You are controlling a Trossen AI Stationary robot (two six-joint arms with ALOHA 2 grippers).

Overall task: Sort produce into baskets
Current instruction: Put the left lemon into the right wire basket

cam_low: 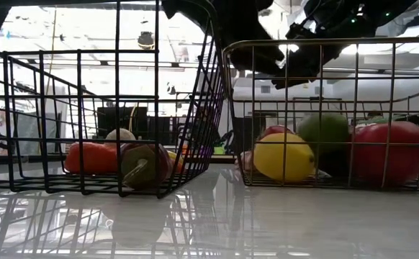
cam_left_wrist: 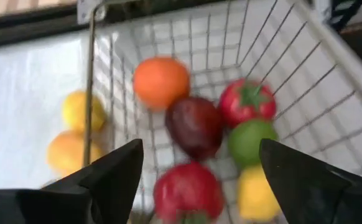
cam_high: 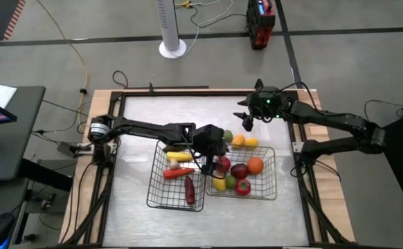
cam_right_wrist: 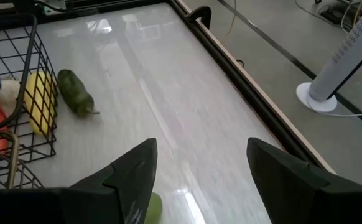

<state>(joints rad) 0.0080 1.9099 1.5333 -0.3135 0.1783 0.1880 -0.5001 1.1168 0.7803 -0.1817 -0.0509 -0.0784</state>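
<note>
Low view first: nearest us stand two baskets, left basket (cam_low: 94,122) with long pieces, right basket (cam_low: 339,115) with round ones, so we judge shape decides placement. Our left gripper (cam_left_wrist: 199,180) hangs wide open and empty over six round pieces; two yellow fruits (cam_left_wrist: 75,130) wait outside. Farther off, our right gripper (cam_right_wrist: 199,168), parted, holds nothing near a green pepper (cam_right_wrist: 75,92).

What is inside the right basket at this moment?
The right basket holds an orange, a tomato, a dark red fruit, a lime and a lemon. The left gripper covers its far-left corner.
</note>
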